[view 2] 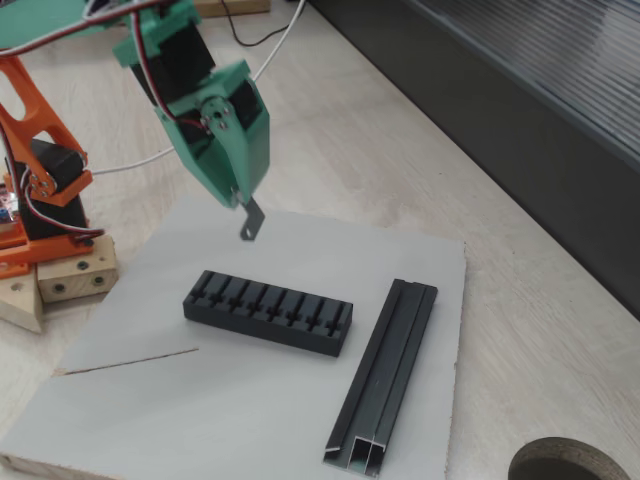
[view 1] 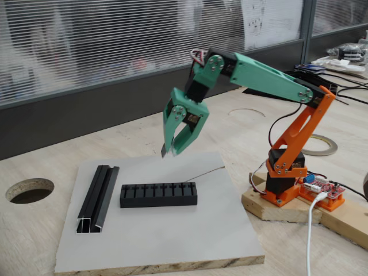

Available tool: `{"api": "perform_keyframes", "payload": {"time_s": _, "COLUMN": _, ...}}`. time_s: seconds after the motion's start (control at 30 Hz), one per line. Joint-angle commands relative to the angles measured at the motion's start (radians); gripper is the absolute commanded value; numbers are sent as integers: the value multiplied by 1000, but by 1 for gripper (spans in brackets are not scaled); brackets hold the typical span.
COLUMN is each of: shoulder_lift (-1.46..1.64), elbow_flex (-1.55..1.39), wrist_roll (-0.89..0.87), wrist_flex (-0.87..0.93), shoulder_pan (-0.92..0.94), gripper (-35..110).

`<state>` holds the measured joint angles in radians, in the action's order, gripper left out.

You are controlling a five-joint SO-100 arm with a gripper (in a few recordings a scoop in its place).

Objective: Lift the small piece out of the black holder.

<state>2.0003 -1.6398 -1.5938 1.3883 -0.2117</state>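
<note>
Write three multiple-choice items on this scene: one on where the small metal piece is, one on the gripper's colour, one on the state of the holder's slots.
1. Where is the small piece?
A. Pinched at the gripper tips, in the air above the black holder
B. Lying on the grey board
C. Standing in an end slot

2. What colour is the gripper?
A. Orange
B. Green
C. Black

3. How do the holder's slots look?
A. One tab stands upright in the middle
B. Covered by the grooved rail
C. No tab stands in them

Answers:
1 A: the thin grey tab hangs from the fingertips, clear of the holder.
2 B: the fingers are green; the arm's base is orange.
3 C: in both fixed views the slots show nothing standing in them.
</note>
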Motion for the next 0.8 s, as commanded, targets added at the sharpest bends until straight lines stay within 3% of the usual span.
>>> {"api": "perform_keyframes", "payload": {"time_s": 0.0, "shoulder_lift": 107, "elbow_flex": 18, "wrist_roll": -21, "wrist_flex": 0, "shoulder_pan": 2, "gripper": 7}}
{"api": "perform_keyframes", "payload": {"time_s": 0.77, "shoulder_lift": 339, "elbow_flex": 18, "wrist_roll": -21, "wrist_flex": -2, "shoulder_pan": 0, "gripper": 7}}
